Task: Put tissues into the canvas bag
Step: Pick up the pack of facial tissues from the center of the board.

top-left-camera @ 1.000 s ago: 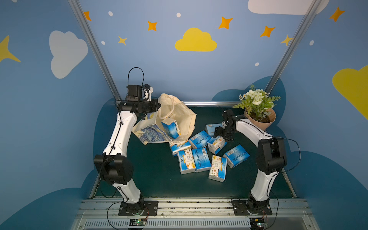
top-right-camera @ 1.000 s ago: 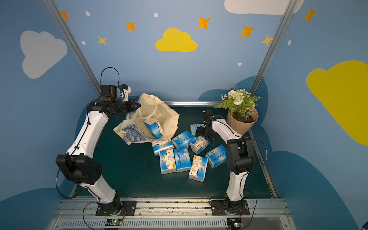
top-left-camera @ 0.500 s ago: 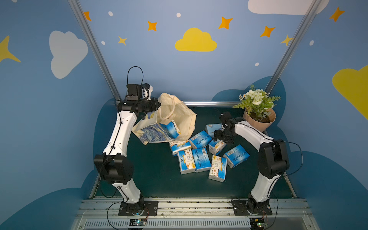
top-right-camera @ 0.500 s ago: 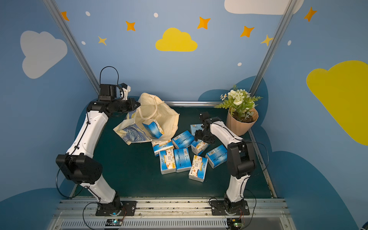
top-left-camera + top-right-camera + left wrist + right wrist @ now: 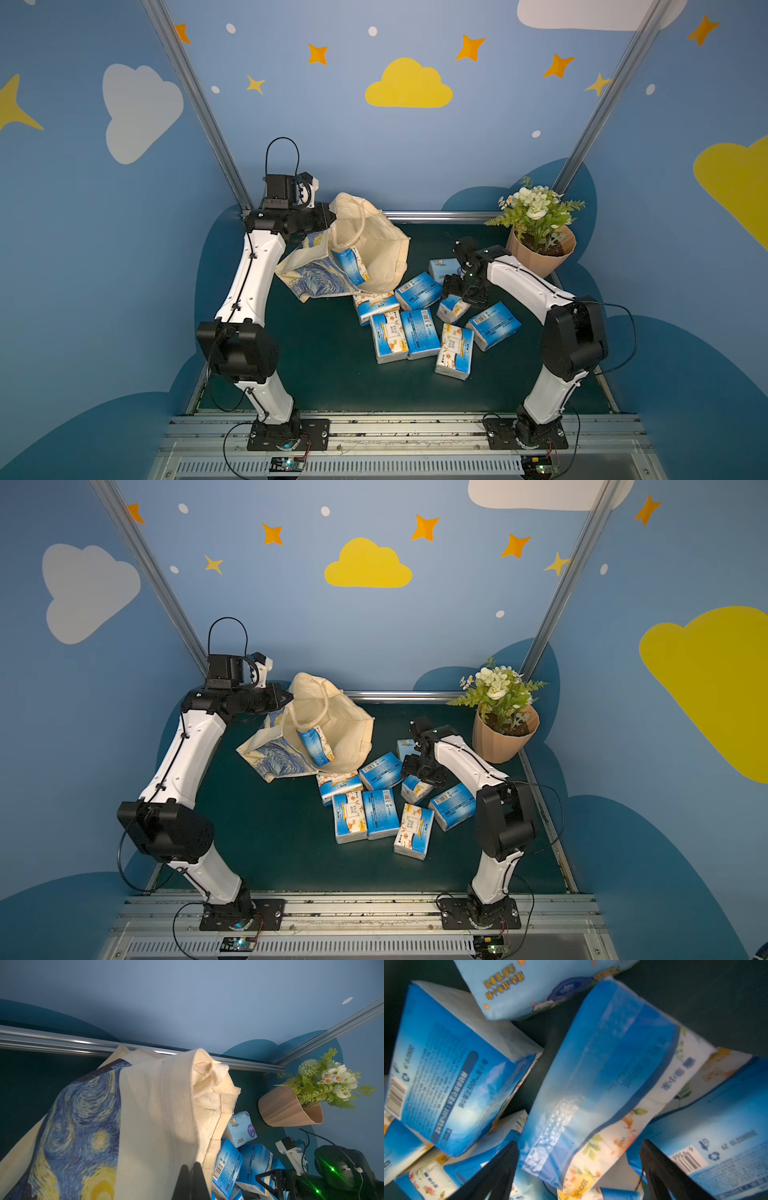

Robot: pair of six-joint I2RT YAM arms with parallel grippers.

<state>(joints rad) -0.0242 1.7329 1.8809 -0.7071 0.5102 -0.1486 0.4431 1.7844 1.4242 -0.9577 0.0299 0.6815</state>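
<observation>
Pinches the canvas bag [image 5: 374, 253] rim tight in the left gripper [image 5: 329, 219]. Holds the right gripper [image 5: 458, 300] wide open just above one tissue pack [image 5: 602, 1064] in the pile beside the bag, with its long side running between the jaws.

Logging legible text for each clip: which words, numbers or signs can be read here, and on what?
"100%": upside down, yellow patch of the flowered pack between the right hand's fingers.
"100%": amid Chinese print in the dark band of the barcode pack.
Recycling sign: on that pack and a second barcode pack; barcode digits blurred.
Other views: pack print too small.
canvas bag: painting only, no words.
</observation>
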